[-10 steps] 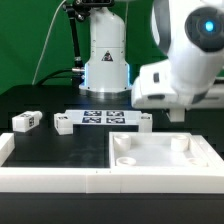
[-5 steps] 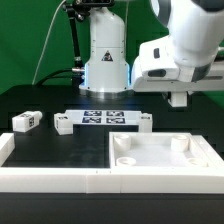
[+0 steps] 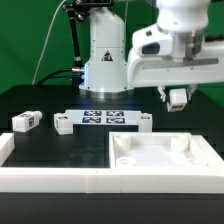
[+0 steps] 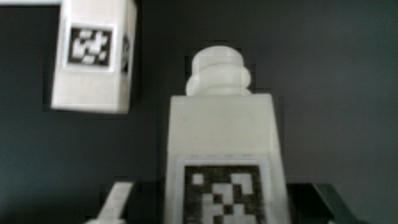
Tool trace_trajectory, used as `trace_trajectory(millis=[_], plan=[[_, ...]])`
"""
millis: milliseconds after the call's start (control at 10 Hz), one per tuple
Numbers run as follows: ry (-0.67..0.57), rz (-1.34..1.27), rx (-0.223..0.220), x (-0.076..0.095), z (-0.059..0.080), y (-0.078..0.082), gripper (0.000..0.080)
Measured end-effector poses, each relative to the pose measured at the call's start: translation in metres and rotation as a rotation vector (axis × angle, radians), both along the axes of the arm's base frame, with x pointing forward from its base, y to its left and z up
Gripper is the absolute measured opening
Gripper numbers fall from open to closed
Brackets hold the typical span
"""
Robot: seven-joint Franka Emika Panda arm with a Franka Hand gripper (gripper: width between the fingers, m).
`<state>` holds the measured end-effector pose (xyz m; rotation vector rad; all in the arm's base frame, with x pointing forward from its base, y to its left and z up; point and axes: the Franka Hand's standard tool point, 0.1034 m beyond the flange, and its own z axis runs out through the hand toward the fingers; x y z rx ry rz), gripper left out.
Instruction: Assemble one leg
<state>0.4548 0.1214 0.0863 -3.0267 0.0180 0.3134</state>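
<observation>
Carry step. The claw (image 3: 176, 99) hangs well above the tabletop (image 3: 60, 100), off toward the exterior view's right and above the far edge of the big white square panel (image 3: 160, 172). The claw is clamped on the leg (image 4: 222, 140). The wrist view shows only the tips of the fingers beside the leg, the tag face toward the camera, and the rounded knobbed end sticking out past the fingertips. In the exterior view only a small pale stub shows between the fingers, so the leg's tilt can't be read from there.

Other parts are all loose on the tabletop:
- One spare leg (image 3: 25, 121) sits at the exterior view's left.
- Another spare (image 3: 64, 124) lies just beside the marker board (image 3: 103, 118).
- A third small block (image 3: 146, 123) sits at the board's other end, near the panel's far edge.
- The wrist view shows a tagged block (image 4: 93, 55) on the dark surface, apart from the held leg. Which spare it is, can't tell.

Judged progress: the leg is picked up but not yet seated. Nothing stands in the panel's corner sockets (image 3: 125, 144), and both far sockets look empty.

The next move probably calls for these steps:
- Bring the leg over one corner socket.
- Turn the knobbed end down toward the hole and line it up square.
- Lower it in, then likely twist to fix it.

The main risk is misalignment at the hole, since the tip is narrow and the socket rim is raised. The leg could also slip in the grip if it is pushed off-axis.
</observation>
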Motion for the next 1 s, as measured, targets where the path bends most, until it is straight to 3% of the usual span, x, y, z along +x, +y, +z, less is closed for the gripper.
trace_trajectory(millis=[200, 500, 700, 1000], plan=[[-0.150, -0.049, -0.004, 0.008, 0.009, 0.002, 0.0290], [-0.412, -0.044, 0.005, 0.011, 0.007, 0.005, 0.0290], [-0.550, -0.020, 0.012, 0.031, 0.016, 0.005, 0.0290], [-0.578, 0.081, -0.003, 0.047, 0.026, -0.005, 0.0290]])
